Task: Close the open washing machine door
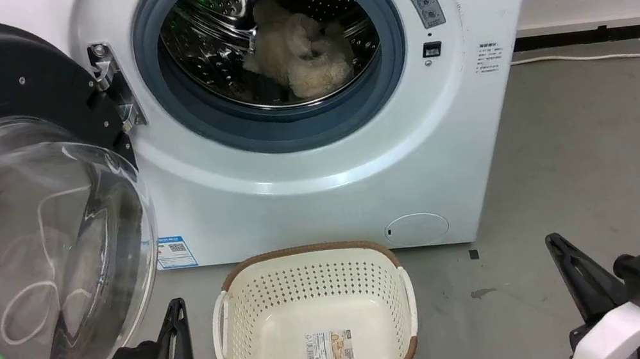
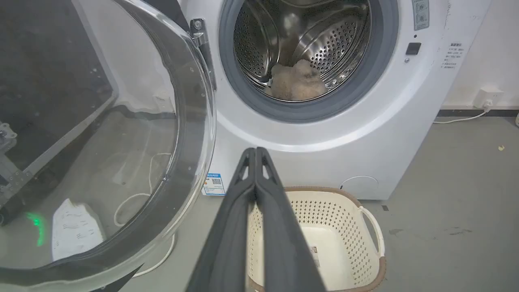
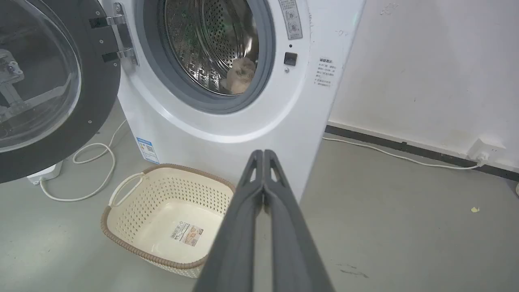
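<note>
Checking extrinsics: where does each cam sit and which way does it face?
Head view: on the head, looking forward and down at the washing machine, washing machine door open at left; left end effector lower left, right end effector lower right.
Left wrist view: on the left wrist, looking along its shut fingers at the drum, door close at left.
Right wrist view: on the right wrist, looking along its shut fingers at the machine's front corner and wall.
Shared: all three show the laundry basket and drum.
</note>
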You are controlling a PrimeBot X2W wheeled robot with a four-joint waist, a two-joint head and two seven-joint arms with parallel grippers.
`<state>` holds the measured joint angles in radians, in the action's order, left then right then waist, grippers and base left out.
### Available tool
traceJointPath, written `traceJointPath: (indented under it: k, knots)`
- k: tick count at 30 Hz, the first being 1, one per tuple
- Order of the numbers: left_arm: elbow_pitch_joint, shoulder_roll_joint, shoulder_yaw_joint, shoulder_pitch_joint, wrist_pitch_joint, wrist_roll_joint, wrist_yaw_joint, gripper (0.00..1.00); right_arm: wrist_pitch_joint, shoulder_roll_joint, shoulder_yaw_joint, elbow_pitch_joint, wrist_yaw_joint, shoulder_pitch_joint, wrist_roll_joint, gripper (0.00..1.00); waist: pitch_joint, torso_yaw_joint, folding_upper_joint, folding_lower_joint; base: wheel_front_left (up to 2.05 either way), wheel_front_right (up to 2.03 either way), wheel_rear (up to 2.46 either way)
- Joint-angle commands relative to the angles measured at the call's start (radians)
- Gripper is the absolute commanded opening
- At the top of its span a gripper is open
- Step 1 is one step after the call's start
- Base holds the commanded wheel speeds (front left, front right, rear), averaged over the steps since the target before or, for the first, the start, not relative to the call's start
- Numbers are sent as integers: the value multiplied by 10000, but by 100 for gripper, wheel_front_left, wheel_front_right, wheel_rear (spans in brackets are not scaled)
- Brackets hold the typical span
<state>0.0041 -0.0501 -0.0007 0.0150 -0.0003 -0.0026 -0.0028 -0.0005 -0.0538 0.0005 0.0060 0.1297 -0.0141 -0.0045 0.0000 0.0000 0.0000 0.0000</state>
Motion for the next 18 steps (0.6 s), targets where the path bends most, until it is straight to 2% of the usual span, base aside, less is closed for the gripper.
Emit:
traceJointPath:
  k: [1,18]
  knots:
    - [-41,-1,7,-150,3,26,28,0,5,36,-5,-60,10,141,45,0,0,0,0,0,0,0,0]
    - [-41,-1,7,-150,3,26,28,0,5,36,-5,-60,10,141,45,0,0,0,0,0,0,0,0]
